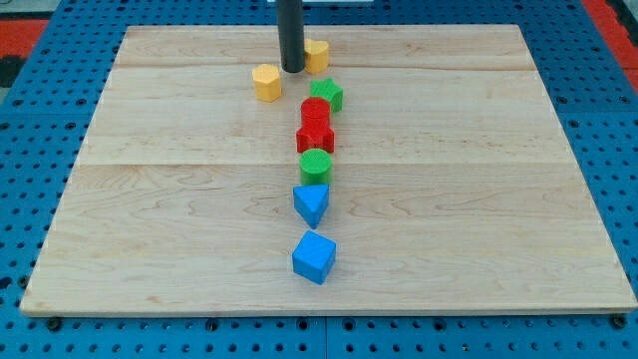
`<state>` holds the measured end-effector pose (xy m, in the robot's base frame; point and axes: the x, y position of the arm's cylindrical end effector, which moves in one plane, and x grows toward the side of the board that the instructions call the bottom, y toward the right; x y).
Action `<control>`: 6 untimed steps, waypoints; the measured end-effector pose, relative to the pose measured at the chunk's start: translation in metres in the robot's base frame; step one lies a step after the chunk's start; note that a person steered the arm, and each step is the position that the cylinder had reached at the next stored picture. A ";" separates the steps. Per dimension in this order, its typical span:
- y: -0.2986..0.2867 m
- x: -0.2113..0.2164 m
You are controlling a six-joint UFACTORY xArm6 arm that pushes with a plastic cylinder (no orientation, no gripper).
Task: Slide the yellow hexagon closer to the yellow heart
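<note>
Yellow marks both things that matter here: the yellow hexagon (267, 82) sits near the view's top, a little left of centre on the wooden board (150, 199), and the yellow heart (317, 54) lies just up and to the right of it, partly hidden behind the dark rod. My tip (293, 69) rests on the board in the gap between the two, just beside the heart and slightly apart from the hexagon; there is no hand to open or close, only this bare rod end, holding nothing. Standing between them, it blocks the very path the hexagon should take, so I judge the tip must go round to the hexagon's far left side and push rightward and up. The two yellows are already near each other, so little travel seems left. Below them runs a column of blocks down the middle: a green star (327, 95), a red block (315, 111) touching a red star (315, 137), a green cylinder (315, 165), a blue triangle (311, 203) and a blue cube (314, 256). The green star is near enough that a wide sweep could knock it.
</note>
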<state>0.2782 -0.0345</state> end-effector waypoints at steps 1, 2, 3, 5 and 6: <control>-0.048 -0.010; -0.054 0.028; -0.098 0.066; -0.066 0.106; -0.025 0.057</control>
